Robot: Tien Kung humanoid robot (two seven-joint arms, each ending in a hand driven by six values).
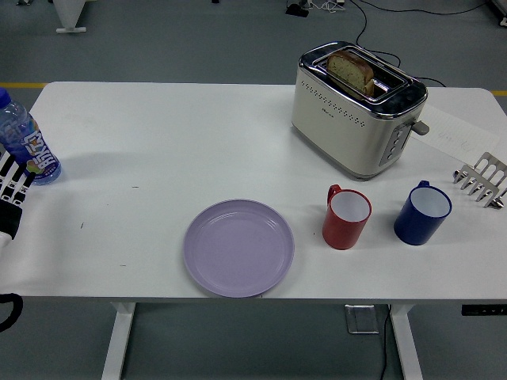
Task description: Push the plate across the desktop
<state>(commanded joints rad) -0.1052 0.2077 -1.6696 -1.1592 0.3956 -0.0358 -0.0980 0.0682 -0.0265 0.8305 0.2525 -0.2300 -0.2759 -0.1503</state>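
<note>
A round, pale lilac plate [238,248] with a shallow raised rim lies flat and empty near the near edge of the white bench [158,142], slightly left of centre. The left robot hand [9,194] shows only partly at the far left edge, beside a water bottle [25,141]; whether its fingers are open or curled cannot be told. A red mug [346,216] stands just right of the plate.

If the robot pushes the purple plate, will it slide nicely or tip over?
The plate lies flat and low on the smooth white table, so it will probably slide rather than tip. It looks like light plastic, so a gentle push may do. Pushed off-centre, it might spin. It sits close to the near edge and could slip off.
</note>
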